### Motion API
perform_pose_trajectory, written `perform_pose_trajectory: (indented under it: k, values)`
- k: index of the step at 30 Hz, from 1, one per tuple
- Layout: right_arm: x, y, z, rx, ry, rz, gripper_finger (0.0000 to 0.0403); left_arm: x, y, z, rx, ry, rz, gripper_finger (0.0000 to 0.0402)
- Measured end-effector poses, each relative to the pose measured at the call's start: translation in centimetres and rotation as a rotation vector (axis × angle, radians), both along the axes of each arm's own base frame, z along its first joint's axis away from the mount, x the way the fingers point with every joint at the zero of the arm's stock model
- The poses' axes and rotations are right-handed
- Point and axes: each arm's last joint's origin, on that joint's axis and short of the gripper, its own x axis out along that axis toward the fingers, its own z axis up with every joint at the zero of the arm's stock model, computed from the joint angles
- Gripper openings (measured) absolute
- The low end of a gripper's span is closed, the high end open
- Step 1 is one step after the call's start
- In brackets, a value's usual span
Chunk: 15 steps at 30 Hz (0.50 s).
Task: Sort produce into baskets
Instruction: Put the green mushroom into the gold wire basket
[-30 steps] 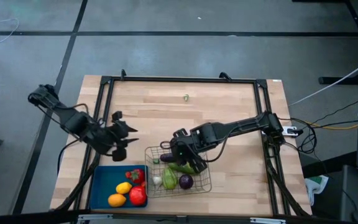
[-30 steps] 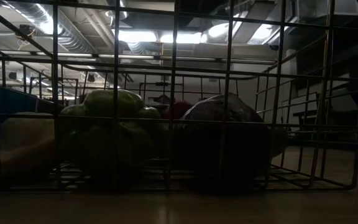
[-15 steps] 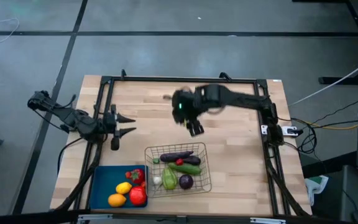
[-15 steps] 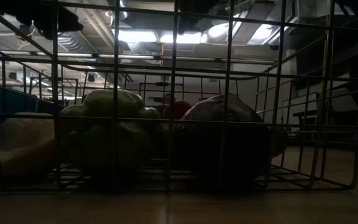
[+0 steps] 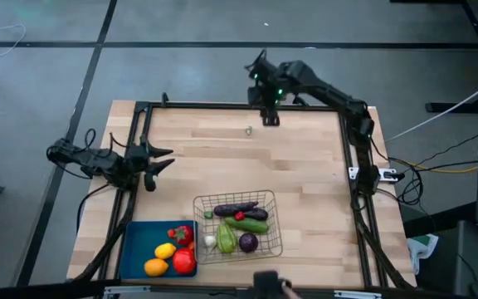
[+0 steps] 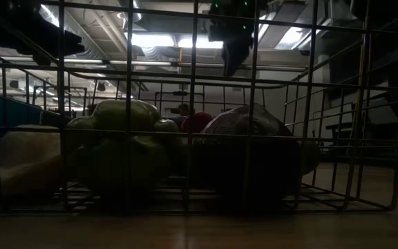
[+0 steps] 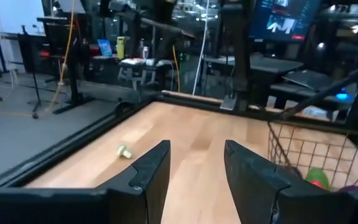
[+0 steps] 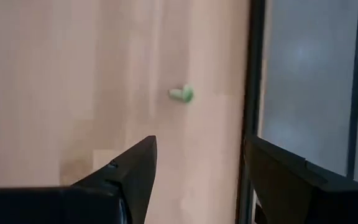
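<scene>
The wire-mesh basket (image 5: 237, 226) near the table's front holds a purple eggplant (image 5: 234, 209), a green cucumber (image 5: 247, 223), a green pepper (image 6: 119, 142) and other produce. Left of it, the blue tray (image 5: 136, 249) holds a lemon (image 5: 165, 251), an orange (image 5: 156, 267) and red ones (image 5: 182, 261). A small green piece (image 5: 249, 129) lies on the wood near the far edge. My right gripper (image 5: 267, 116) hangs open above the far edge, just beyond that piece (image 8: 181, 94). My left gripper (image 5: 166, 158) stands open and level at the left edge, holding nothing.
A black frame rail (image 5: 239, 105) runs around the table top and passes right beside my right gripper (image 8: 197, 146). Bare wood lies between the far edge and the basket. In the left wrist view the basket's corner (image 7: 316, 158) shows beyond my left gripper (image 7: 196, 155).
My right gripper has swung from just above the wire basket across the table to the far edge, rising a little and turning. My left gripper has drawn back toward the table's left edge, sunk lower and tipped to level.
</scene>
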Motion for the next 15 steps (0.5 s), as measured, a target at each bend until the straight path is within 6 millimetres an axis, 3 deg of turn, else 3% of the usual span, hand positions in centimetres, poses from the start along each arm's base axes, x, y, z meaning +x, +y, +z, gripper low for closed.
perform_pose_trajectory:
  k: [6,10,15]
  values:
    - [-1.3,-4.0,-1.1,0.144,-0.061,-0.047,0.0238,0.3,0.0,-0.9,0.039,0.037,0.023,0.0147]
    - [-0.5,-4.7,-2.8,0.245,-0.075,-0.038,0.0238,0.7,0.1,-1.7,0.04,0.031,0.045,0.0147]
    - [1.2,-5.2,-5.6,0.224,-0.016,-0.034,0.0238,1.2,0.1,-3.2,0.028,0.018,0.068,0.0147]
